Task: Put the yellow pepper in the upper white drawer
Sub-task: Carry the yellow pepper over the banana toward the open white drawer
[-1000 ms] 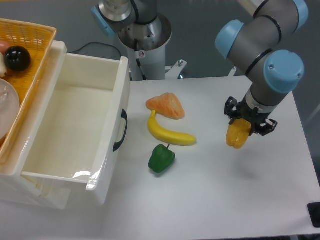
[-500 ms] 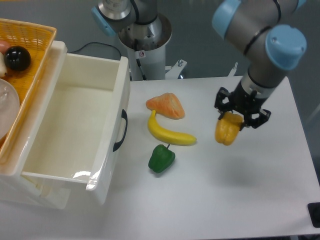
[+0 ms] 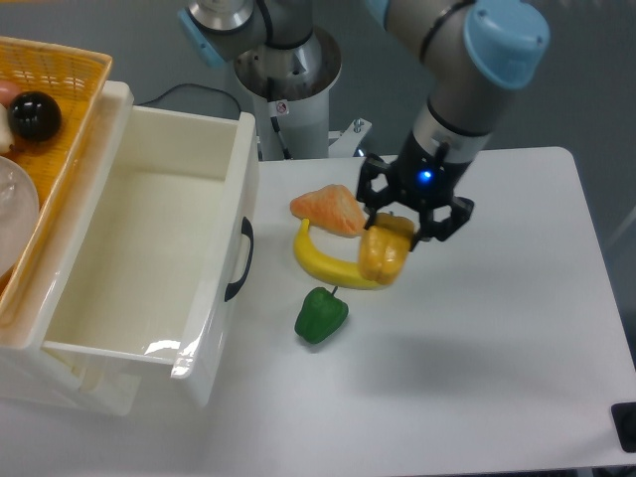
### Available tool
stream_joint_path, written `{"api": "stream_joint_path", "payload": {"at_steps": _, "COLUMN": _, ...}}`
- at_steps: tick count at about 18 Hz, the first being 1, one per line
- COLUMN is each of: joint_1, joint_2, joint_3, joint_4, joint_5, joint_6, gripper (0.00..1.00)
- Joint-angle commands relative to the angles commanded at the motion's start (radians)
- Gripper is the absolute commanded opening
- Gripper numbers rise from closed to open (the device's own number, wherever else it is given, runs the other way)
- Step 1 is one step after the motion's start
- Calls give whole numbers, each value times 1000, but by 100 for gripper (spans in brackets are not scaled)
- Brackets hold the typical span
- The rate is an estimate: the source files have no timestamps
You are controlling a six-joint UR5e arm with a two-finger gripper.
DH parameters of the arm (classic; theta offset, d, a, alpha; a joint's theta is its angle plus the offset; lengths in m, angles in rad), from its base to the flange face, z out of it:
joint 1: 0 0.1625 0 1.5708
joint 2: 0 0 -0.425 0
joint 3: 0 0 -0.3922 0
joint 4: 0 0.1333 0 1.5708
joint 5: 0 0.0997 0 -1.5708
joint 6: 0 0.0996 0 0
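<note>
My gripper (image 3: 396, 231) is shut on the yellow pepper (image 3: 385, 254) and holds it in the air above the right end of the banana (image 3: 328, 264). The pepper hangs below the dark fingers. The upper white drawer (image 3: 149, 258) stands pulled open at the left, its inside bare, with the dark curved handle (image 3: 239, 259) facing right. The gripper is well to the right of the drawer.
A green pepper (image 3: 320, 315) lies on the table in front of the banana. An orange wedge-shaped fruit (image 3: 329, 210) lies behind it. An orange woven basket (image 3: 45, 129) with a black ball (image 3: 35, 115) sits on top at the far left. The robot base (image 3: 288, 89) stands at the back.
The gripper has carried the yellow pepper leftward from the right side of the table to above the banana, and a little higher.
</note>
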Motion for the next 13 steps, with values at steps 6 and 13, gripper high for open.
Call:
{"api": "stream_joint_path", "payload": {"at_steps": 6, "joint_1": -37, "joint_2": 25, "joint_3": -5, "joint_4": -2, "joint_5": -46, "joint_6": -100, "gripper": 25}}
{"api": "stream_joint_path", "payload": {"at_steps": 13, "joint_1": -83, "joint_2": 104, "joint_3": -70, "joint_4": -12, "joint_5": -124, "joint_6": -204, "gripper": 25}}
